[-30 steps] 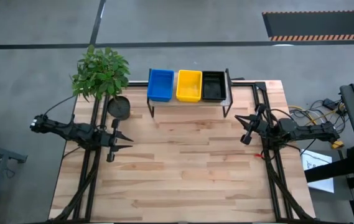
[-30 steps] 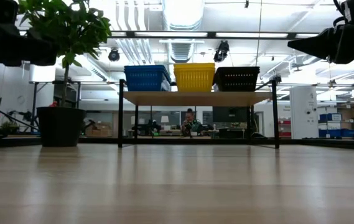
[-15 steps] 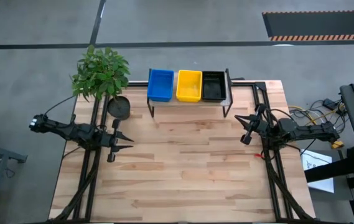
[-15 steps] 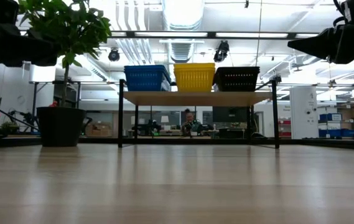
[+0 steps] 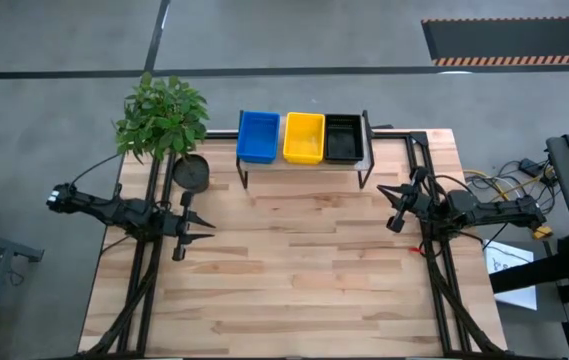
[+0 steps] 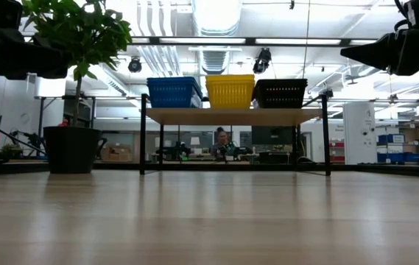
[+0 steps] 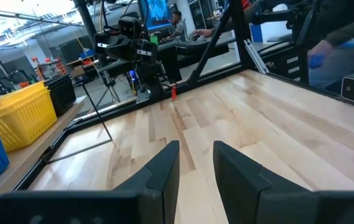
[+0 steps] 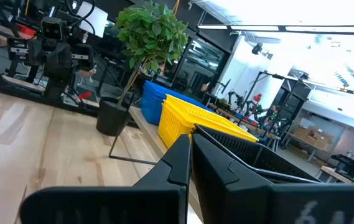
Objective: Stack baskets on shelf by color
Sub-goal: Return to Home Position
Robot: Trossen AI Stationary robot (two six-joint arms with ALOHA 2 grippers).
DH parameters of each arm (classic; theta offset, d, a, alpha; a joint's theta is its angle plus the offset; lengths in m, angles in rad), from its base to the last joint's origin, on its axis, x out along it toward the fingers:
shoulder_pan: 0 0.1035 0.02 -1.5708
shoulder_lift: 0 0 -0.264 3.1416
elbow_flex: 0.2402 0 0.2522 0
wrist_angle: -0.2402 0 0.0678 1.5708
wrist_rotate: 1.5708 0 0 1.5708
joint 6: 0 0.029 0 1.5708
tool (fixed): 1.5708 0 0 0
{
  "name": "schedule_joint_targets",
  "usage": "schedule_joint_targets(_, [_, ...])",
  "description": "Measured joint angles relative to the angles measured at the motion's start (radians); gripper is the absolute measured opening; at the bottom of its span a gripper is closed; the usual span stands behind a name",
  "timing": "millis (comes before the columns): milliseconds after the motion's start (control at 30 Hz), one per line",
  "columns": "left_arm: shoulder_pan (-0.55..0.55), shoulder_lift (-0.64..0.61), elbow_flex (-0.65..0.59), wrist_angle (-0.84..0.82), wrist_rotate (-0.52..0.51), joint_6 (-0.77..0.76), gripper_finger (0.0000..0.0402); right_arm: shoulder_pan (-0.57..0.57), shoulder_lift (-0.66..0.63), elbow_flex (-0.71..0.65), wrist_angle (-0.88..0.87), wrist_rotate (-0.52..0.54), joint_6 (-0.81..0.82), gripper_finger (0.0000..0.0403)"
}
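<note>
The shelf [image 5: 304,160] stands at the table's far edge on thin black legs. On its wooden top [image 6: 231,115] three basket stacks rest side by side: blue [image 5: 258,136] on the left, yellow [image 5: 304,137] in the middle, black [image 5: 343,138] on the right. My left gripper [image 5: 202,229] hovers level over the table's left side, open, with nothing between its fingers [image 7: 164,171]. Over the right side, my right gripper [image 5: 393,210] hovers shut and empty; its closed fingers [image 8: 186,155] point toward the shelf. Both are well clear of the baskets.
A potted plant [image 5: 162,115] in a round dark pot [image 5: 191,172] stands left of the shelf. Bare wooden tabletop [image 5: 294,270] lies between the arms. Black frame rails [image 5: 149,280] run along both table sides. People sit in the room beyond the table [image 6: 222,141].
</note>
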Motion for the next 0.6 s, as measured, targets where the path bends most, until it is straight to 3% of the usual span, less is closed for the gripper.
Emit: schedule_joint_targets(600, [0.0, -0.002, -0.004, 0.02, -0.002, 0.0, 0.0082, 0.0, 0.0, 0.0, 0.0, 0.0, 0.0, 0.0009])
